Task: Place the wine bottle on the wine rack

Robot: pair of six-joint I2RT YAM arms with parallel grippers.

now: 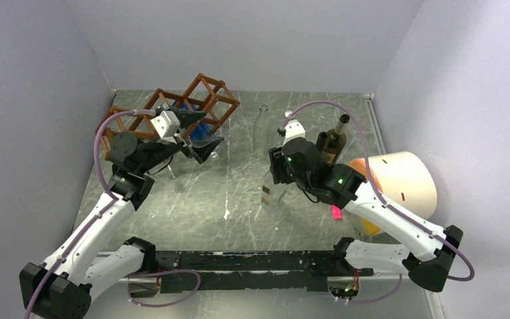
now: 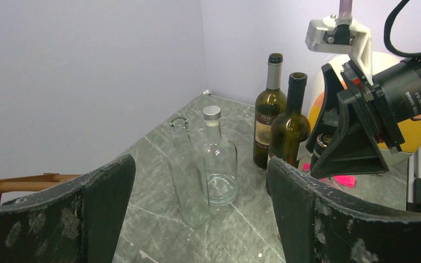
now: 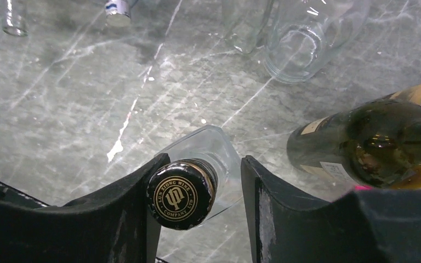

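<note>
Grey veined table (image 1: 239, 179) carries the whole scene, and low over it the right gripper (image 3: 205, 164) straddles the black cap (image 3: 181, 193) of a clear square bottle (image 3: 215, 143). One finger touches the cap and the other shows a gap, so the jaws are apart, not clamped. Coming from above suits an upright bottle, since the neck is its narrow handhold. A dark bottle (image 3: 362, 145) stands just beside, close enough to be knocked. The bottle is right of centre, well apart from the rack (image 1: 206, 93) at the far left. There the left gripper (image 1: 212, 127) hangs wide open and empty, perhaps placed to steady the lattice. Plain lilac walls (image 1: 239, 40) close in the table on three sides
</note>
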